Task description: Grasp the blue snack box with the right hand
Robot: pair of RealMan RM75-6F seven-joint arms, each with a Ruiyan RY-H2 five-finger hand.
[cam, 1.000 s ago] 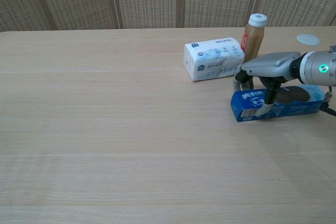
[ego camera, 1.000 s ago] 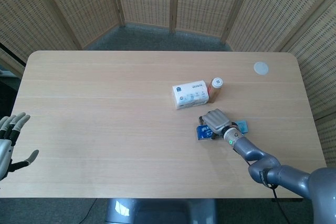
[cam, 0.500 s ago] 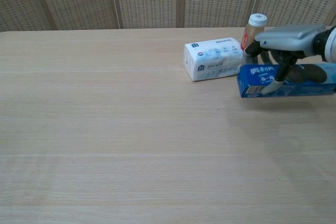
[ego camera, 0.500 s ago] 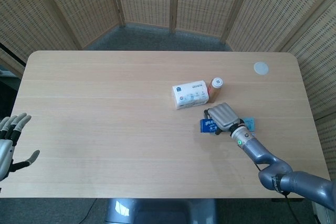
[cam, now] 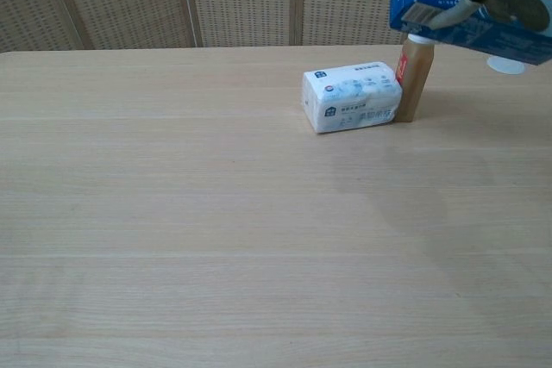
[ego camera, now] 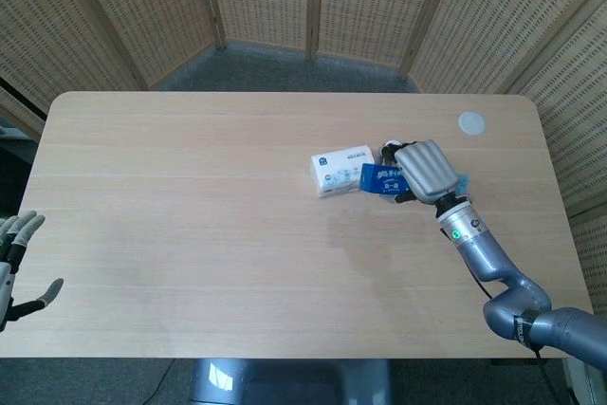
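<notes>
My right hand (ego camera: 424,170) grips the blue snack box (ego camera: 382,178) and holds it in the air, well above the table. In the chest view the blue snack box (cam: 457,10) hangs at the top right with one fingertip (cam: 431,16) across its front face; the rest of the hand is cut off by the frame edge. My left hand (ego camera: 13,258) sits at the far left edge of the head view, off the table, fingers spread and holding nothing.
A white tissue pack (ego camera: 340,171) (cam: 351,96) lies mid-table. Beside it stands a brown bottle with a white cap (cam: 413,79), partly hidden under the raised box. A small white disc (ego camera: 470,122) lies near the far right corner of the wooden table (ego camera: 190,196).
My right hand has lifted the blue snack box off the table, up and toward the far side, so it now hangs over the bottle. My left hand has barely moved.
</notes>
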